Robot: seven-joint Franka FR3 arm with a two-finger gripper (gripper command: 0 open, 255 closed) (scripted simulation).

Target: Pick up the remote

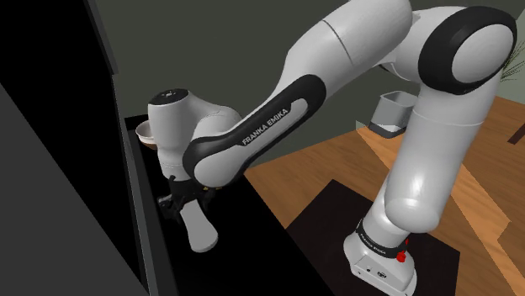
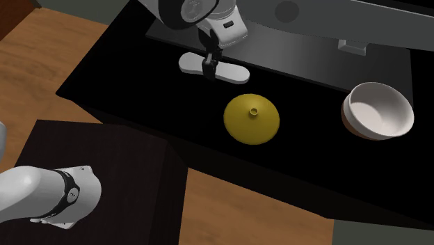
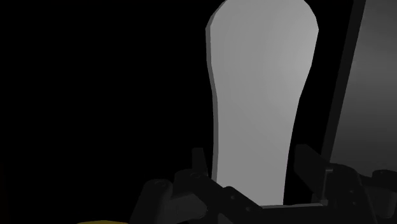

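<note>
The remote is a plain pale grey, elongated slab lying along the back of the black table. My black gripper comes down on its middle and is still open around it. In the wrist view the fingers flank the narrow middle of the remote from both sides. From the shoulder the remote pokes out below the gripper, close to a dark panel. It is still on the table.
A yellow domed lid lies mid-table, a white bowl further to the second exterior view's right. A grey screen base stands just behind the remote. Wooden floor, a white bin and the arm's stand lie off the table.
</note>
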